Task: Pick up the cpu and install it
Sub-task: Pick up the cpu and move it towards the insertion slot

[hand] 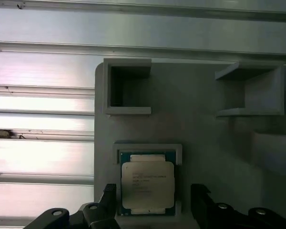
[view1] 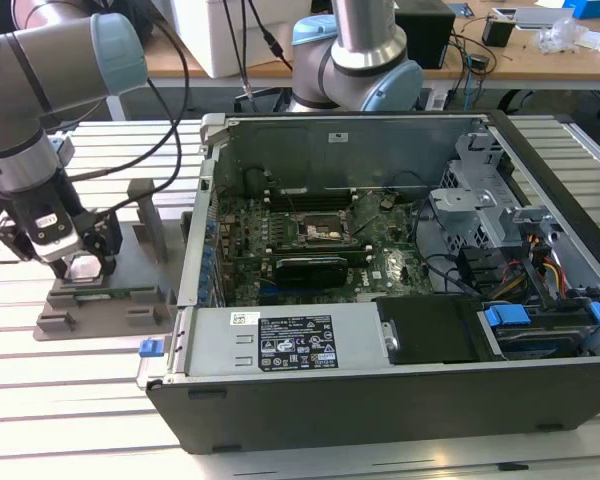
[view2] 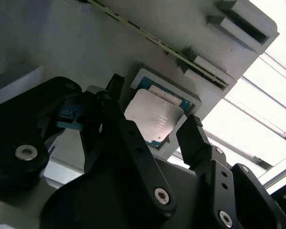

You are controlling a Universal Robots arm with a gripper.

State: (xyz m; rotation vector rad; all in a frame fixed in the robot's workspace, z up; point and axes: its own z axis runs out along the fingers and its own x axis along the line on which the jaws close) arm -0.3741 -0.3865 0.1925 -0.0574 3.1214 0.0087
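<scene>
We see a slatted aluminium table (view1: pixel 70 410) gleaming under bright light, with a cluttered wooden desk (view1: pixel 560 62) standing behind it.

In the second wrist view a black gripper finger (view2: pixel 124 138) hides one corner of the flat, square, silver-topped metal cpu (view2: pixel 152 114).

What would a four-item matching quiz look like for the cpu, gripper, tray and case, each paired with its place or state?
Things:
1 cpu
2 gripper
3 tray
4 case

Places or states:
A lid off, motherboard showing
B grey, lying on the slatted table
C open, straddling the cpu
D silver-topped, sitting in the tray

Pairs: 1-D, 2-C, 3-B, 4-A.
</scene>
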